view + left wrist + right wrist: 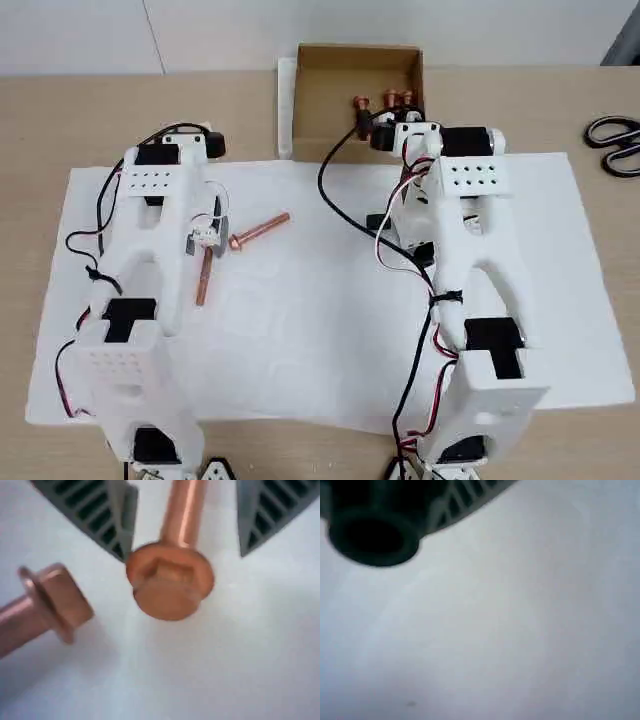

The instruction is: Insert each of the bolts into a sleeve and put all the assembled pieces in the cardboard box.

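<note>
Copper-coloured flanged metal bolt (170,582), lying flat on the white cloth (320,330) in the left half of the work area, its long axis roughly in line with the left arm, head away from the arm's base. The left gripper (185,552) is poised directly over it, jaws parted and holding nothing. In the left wrist view the shank runs up between the two grey ribbed fingers (100,515), and the head sits just beyond their tips. The grasp therefore turns on the jaws standing either side of the shank, across its axis. The left arm is judged far the nearer.

A second copper bolt (262,229) lies slantwise just beside the first, their heads near each other.

The left arm is folded forward with its wrist pitched down at the cloth.

The right arm (465,215) reaches towards the brown open-topped cardboard box (330,110). A black cylindrical sleeve (372,537) shows at the right gripper (415,517), above bare cloth. Whether it is gripped cannot be told.

Assembled pieces with copper heads (390,99) already stand in the box's right corner. Black-handled scissors (615,140) rest on the wooden table (100,110), well apart.
</note>
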{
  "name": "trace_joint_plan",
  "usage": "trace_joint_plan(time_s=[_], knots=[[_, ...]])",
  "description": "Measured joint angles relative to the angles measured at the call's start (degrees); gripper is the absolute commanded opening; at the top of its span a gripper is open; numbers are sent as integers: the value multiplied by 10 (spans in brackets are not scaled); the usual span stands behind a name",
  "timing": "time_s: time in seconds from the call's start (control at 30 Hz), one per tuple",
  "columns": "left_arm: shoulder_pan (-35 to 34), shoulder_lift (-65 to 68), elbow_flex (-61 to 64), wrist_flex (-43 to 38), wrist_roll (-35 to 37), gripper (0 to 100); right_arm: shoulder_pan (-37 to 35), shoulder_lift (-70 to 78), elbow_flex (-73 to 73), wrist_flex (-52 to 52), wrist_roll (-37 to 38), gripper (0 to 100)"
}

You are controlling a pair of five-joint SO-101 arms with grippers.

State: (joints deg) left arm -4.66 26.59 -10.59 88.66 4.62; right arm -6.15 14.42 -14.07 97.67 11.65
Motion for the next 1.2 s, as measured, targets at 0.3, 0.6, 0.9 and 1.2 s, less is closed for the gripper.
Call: trace_joint_plan(time_s=[0.3, 0.6, 0.9, 1.2], knots=[[0, 0, 55, -61, 0, 133, 0, 0, 0, 0, 0, 4], [4, -2, 68, -70, 0, 61, 0, 0, 0, 0, 0, 4], [7, -9, 99, -99, 3, 57, 0, 0, 0, 0, 0, 4], [7, -4, 72, -77, 7, 14, 0, 0, 0, 0, 0, 4]])
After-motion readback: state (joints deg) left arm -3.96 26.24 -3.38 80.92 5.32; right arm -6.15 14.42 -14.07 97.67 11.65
